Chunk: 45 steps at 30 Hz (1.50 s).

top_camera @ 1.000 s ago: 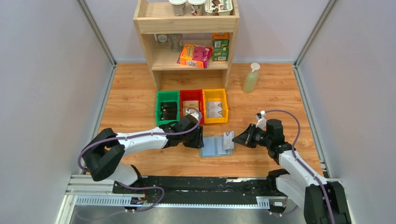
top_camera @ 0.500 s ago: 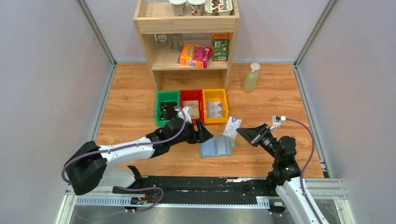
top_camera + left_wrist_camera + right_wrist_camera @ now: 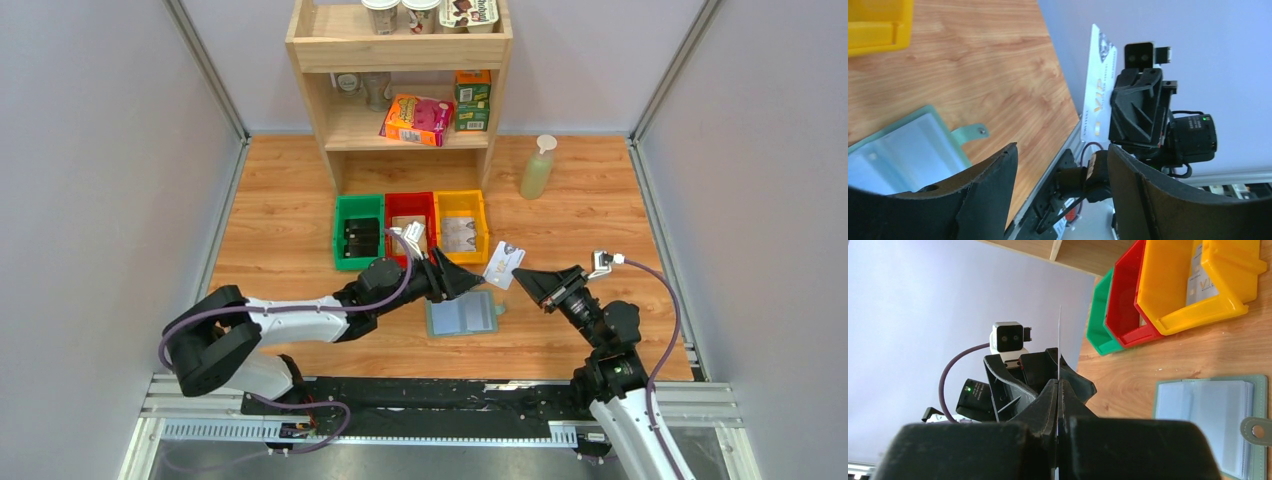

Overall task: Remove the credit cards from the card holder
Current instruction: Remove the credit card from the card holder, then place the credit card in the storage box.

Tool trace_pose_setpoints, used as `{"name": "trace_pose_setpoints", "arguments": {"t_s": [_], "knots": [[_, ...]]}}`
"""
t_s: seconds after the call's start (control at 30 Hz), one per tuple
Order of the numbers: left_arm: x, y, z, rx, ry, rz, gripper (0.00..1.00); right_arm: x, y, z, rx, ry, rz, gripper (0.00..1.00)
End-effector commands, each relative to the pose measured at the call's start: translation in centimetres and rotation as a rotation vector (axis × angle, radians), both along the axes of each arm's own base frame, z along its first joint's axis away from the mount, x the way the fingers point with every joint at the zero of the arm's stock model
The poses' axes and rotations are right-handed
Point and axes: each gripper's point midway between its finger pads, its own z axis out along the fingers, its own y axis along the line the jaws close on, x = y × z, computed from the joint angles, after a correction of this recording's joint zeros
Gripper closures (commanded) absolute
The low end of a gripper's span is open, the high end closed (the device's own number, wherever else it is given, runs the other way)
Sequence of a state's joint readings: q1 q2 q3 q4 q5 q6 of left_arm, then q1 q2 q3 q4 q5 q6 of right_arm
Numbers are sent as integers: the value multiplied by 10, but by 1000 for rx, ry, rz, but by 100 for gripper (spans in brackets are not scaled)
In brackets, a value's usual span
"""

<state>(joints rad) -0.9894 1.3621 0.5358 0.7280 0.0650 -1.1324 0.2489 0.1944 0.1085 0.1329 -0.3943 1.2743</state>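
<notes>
The grey-green card holder point(image 3: 462, 315) lies open flat on the wooden table, its pale blue slots up and its tab point(image 3: 970, 132) to the right. My right gripper point(image 3: 524, 278) is shut on a white credit card point(image 3: 503, 264) marked VIP point(image 3: 1097, 95) and holds it in the air above the holder's right edge. The right wrist view shows that card edge-on point(image 3: 1059, 337) between the closed fingers point(image 3: 1048, 405). My left gripper point(image 3: 468, 279) is open and empty, just left of the card, its jaws facing the card. The holder point(image 3: 1208, 410) sits below both grippers.
Green point(image 3: 358, 232), red point(image 3: 410, 225) and yellow point(image 3: 461, 227) bins stand in a row behind the holder, each with cards inside. A wooden shelf point(image 3: 400, 90) with boxes and cups rises behind them. A soap bottle point(image 3: 537, 168) stands at the back right.
My left gripper opened, lifted off the holder and swung right toward the card. My right gripper pulled the white card up and back, away from the holder.
</notes>
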Motion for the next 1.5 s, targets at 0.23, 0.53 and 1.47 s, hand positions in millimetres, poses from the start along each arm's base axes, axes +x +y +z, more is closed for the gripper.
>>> {"name": "trace_pose_setpoints", "arguments": {"t_s": [0.23, 0.53, 1.47], "knots": [[5, -38, 48, -238, -35, -44, 37, -2, 2, 5, 51, -15, 5, 100], [8, -44, 54, -282, -41, -50, 84, -2, 3, 2, 50, -10, 9, 100], [8, 30, -3, 376, -229, -140, 100, -10, -9, -50, -588, 172, 119, 0]]}}
